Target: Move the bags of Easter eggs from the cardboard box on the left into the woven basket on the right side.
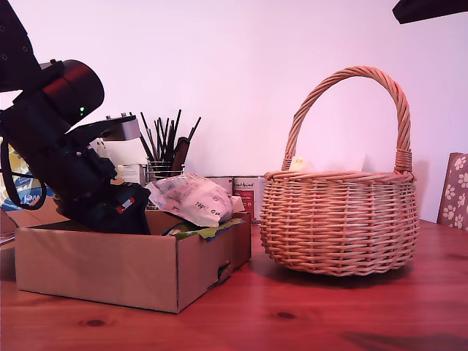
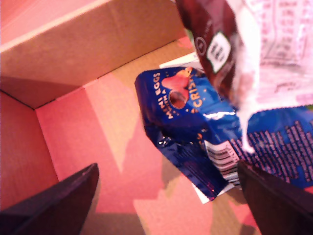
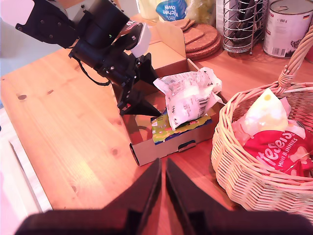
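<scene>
My second gripper (image 3: pixel 164 196) hangs nearest, jaws pressed together on nothing, looking toward the woven basket (image 3: pixel 234 166), which already holds bags. Beyond it my first gripper (image 3: pixel 139 100) reaches into the cardboard box (image 1: pixel 110 267), jaws spread wide and empty. The whitish bag (image 1: pixel 191 197) stands on a blue bag (image 2: pixel 195 127). The pick-up seems at hand; next, closing on the whitish bag.

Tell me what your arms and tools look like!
My first arm is chunky matte black with a tiny green light, a silver-grey block, a looping black cable and a small red-and-white sticker. Both tools end in pointed black wedge-shaped fingers.
</scene>
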Robot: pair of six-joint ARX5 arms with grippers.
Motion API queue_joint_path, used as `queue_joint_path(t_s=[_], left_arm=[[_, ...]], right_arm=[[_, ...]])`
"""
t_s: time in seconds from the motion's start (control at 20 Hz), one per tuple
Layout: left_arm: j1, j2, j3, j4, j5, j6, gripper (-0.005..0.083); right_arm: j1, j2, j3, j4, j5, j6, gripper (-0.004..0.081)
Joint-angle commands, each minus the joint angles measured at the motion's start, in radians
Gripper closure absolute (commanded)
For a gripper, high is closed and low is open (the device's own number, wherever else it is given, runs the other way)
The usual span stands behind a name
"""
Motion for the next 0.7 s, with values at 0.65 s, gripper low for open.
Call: queue_joint_path(t_s=[0.65], left_arm=[[0.003, -0.137, 0.003, 0.017, 0.155, -0.089, -0.0012]], right_arm=[[-0.006, 0.114, -0.021, 0.01, 0.021, 0.0, 0.0775]])
